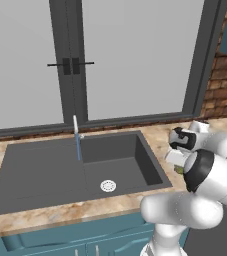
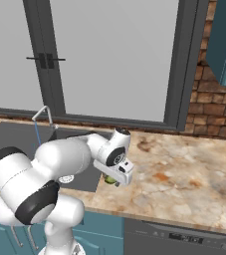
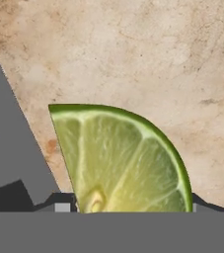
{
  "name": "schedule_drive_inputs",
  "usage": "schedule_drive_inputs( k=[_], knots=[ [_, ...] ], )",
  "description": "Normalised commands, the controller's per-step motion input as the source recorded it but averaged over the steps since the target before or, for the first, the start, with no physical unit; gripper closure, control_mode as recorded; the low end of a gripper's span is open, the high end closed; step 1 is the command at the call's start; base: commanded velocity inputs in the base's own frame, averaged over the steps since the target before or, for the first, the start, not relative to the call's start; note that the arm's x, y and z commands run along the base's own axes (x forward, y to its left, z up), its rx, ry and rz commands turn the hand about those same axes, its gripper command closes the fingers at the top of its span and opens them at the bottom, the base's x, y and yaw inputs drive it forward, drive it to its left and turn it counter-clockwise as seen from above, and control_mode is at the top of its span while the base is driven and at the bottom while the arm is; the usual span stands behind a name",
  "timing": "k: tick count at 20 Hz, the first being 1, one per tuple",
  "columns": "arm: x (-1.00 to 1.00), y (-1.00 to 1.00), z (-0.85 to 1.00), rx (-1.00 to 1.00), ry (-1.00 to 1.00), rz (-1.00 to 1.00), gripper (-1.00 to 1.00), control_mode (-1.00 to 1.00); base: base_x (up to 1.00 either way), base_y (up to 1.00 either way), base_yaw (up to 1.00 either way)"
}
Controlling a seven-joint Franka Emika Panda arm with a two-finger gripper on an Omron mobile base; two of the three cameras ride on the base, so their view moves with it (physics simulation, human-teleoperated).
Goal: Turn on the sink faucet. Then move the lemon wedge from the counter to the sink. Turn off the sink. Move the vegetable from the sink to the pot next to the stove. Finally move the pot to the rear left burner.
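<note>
The robot's gripper [image 2: 112, 180] hangs low over the counter [image 2: 184, 169], just beside the right-hand rim of the sink [image 1: 60, 170], with the lemon wedge [image 3: 123, 158] caught between its fingers, judging by how the fruit rises straight from the base of the hand view and shows as a yellow-green sliver under the hand from the right base camera. The fingers show on either side of the wedge, but the grip is read from that fit, not seen outright. The wedge stands on edge in front of the hand's camera: cut face toward the lens, pale pulp with fine white membranes, a green rind curving over its top and one side, the pointed core down near the fingers. Its long axis runs roughly across the hand's line of sight, upward in that view. The dark basin wall lies to the hand's left in that view, close by, and marbled stone fills the rest. A thin blue stream falls from the sink faucet [image 1: 76, 131], so the water appears to be running; the carry to the basin looks short and sideways.
</note>
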Motion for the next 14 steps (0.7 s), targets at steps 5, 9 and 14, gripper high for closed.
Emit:
schedule_drive_inputs(
  k=[5,9,14],
  knots=[
    [0.18,0.62,0.15,0.00,0.00,0.32,1.00,-1.00,0.00,0.00,0.00],
    [0.03,0.40,0.00,0.00,-0.03,0.19,1.00,-1.00,0.00,0.00,0.00],
    [0.44,0.61,0.00,0.00,0.00,0.17,1.00,-1.00,0.00,0.00,0.00]
  ],
)
